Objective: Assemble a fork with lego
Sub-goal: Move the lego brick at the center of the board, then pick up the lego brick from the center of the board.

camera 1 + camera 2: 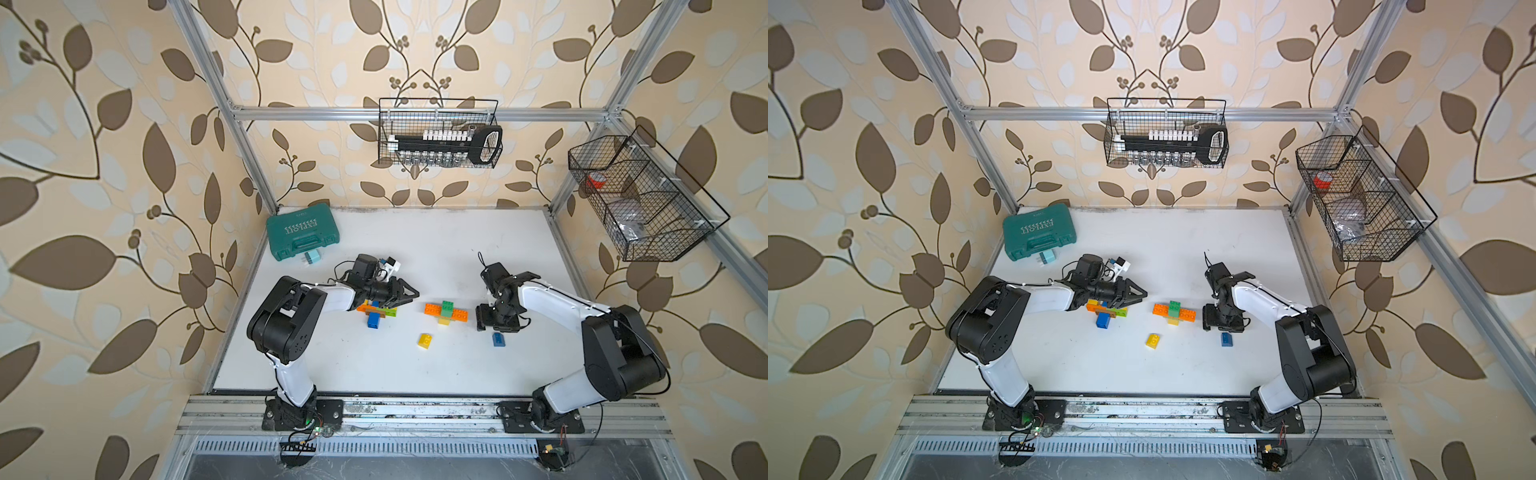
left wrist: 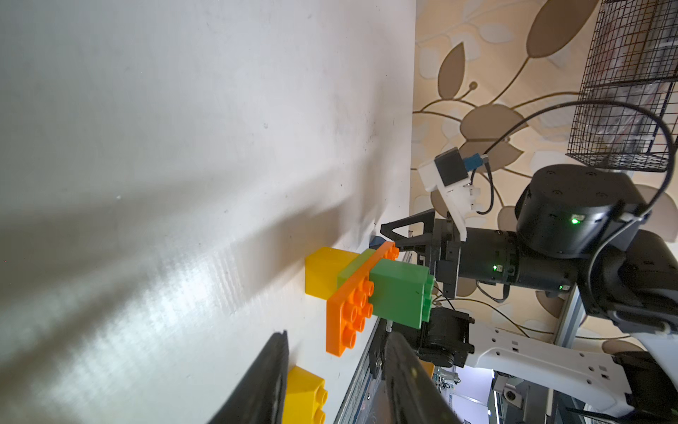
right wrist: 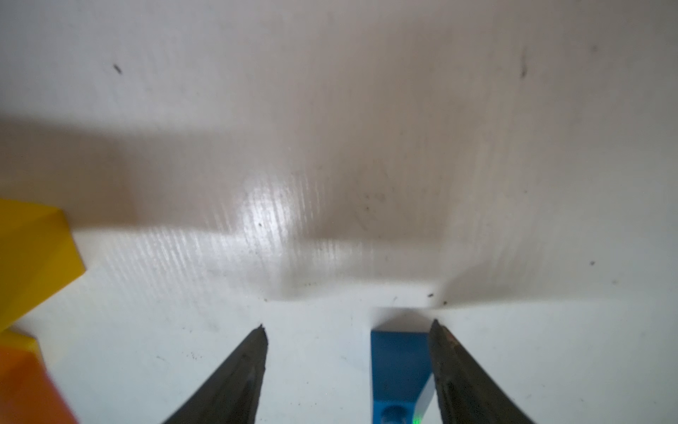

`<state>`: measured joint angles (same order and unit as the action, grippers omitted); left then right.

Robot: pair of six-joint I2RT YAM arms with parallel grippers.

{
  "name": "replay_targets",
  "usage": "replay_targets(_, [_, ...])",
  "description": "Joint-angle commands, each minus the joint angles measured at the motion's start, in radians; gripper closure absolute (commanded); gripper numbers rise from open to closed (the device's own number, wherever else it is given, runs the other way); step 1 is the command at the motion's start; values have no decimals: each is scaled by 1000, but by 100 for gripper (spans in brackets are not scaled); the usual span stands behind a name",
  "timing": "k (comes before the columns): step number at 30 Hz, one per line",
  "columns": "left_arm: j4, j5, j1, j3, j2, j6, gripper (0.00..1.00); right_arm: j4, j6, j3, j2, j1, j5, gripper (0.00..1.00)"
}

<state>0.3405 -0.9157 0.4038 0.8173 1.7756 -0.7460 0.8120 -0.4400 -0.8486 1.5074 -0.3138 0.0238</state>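
right wrist view: right gripper (image 3: pixel 348 325), jaws apart, gripping nothing; 1 blue brick (image 3: pixel 398 363) lies between them on the white table (image 3: pixel 367 110), just beside 1 finger, well clear of the other. left wrist view: left gripper (image 2: pixel 337 333), jaws partly apart, empty. in both top views: the left gripper's body sits over a cluster of orange, brown, green and blue bricks (image 1: pixel 376 312), left of centre. centre, between the 2 grippers: cross of orange, green and yellow bricks (image 1: pixel 446 312). nearer: 1 loose yellow brick (image 1: pixel 424 340). far left corner: teal case (image 1: pixel 301 235).
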Motion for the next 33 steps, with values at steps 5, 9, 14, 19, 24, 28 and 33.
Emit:
replay_targets(5, [11,-31,-10,11,-13,14,55,-2,-116,99,-79,-31,52,28])
replay_targets(9, [19,-34,-10,3,-19,10,56,9,-187,124,-115,-57,23,28])
replay_targets(14, [20,-35,-10,-3,-27,12,56,8,-293,165,-174,-128,-3,28])
replay_targets(19, [21,-32,-10,-4,-27,11,56,33,-351,178,-224,-194,-16,28])
replay_targets(24, [21,-35,-10,-3,-24,8,56,90,-345,152,-214,-235,-110,33])
replay_targets(28, [18,-37,-10,-1,-25,11,56,121,-338,137,-181,-276,-155,44])
replay_targets(33, [16,-40,-10,2,-21,8,57,107,-332,133,-158,-304,-178,47])
